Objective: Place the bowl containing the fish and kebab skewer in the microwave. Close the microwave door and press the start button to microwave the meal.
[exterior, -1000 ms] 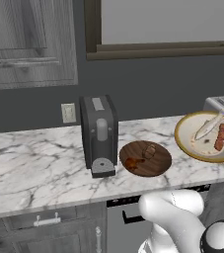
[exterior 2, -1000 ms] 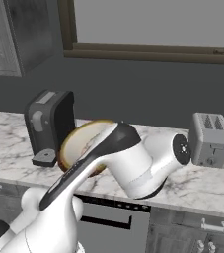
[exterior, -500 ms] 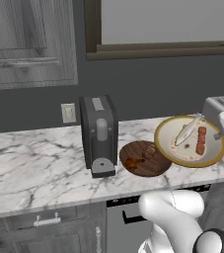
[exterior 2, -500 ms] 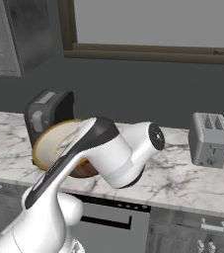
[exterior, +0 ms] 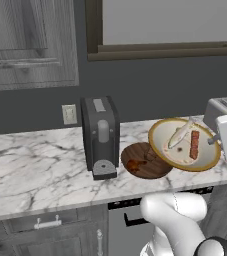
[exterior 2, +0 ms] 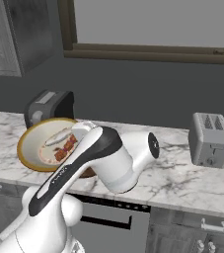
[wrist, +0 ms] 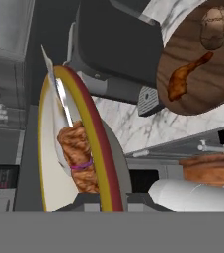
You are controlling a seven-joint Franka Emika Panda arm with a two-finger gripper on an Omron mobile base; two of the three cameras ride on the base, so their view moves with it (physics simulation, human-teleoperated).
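The bowl (exterior: 185, 146) is held by its rim in the claw (wrist: 103, 200), up off the surface (exterior: 35, 170) beside the wooden dish (exterior: 145, 161); it looks stiff, shallow and tilted, so the loose fish (exterior: 179, 135) and kebab skewer (exterior: 194, 144) could probably be slid out easily.

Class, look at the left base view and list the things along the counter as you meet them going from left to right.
Wall outlet → coffee machine → dark wooden dish → bowl with fish and kebab skewer → toaster.
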